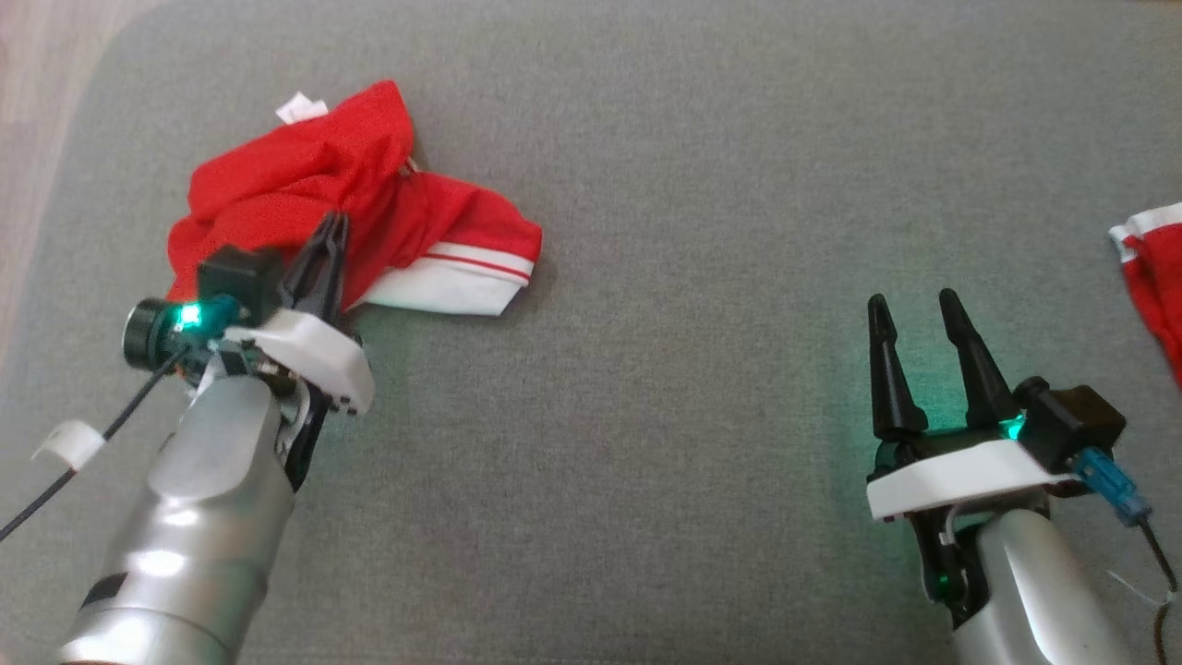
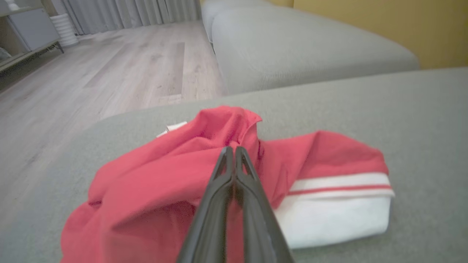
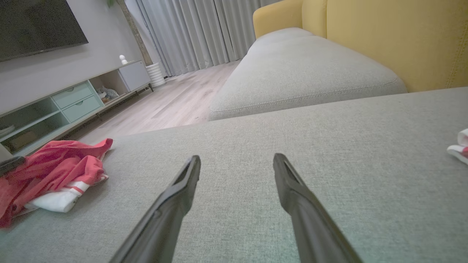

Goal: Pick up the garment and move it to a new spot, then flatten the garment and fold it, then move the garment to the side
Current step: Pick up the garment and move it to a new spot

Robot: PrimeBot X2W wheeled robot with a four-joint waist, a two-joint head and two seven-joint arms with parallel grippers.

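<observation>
A crumpled red garment with a white striped hem point(image 1: 369, 185) lies at the left of the grey fabric sofa seat point(image 1: 693, 388). Your left gripper point(image 1: 334, 222) is closed, its tips on the garment's folds; whether it pinches cloth is unclear. Your right gripper point(image 1: 913, 301) stands apart, empty, well to the right.

No text, number, brand or sign can be read in any view. The one label present is a white tag point(image 1: 300, 106) at the edge of the garment point(image 1: 369, 185), beyond the tips of the left pincer point(image 1: 334, 220). It is too small and blurred for any print to be made out.
</observation>
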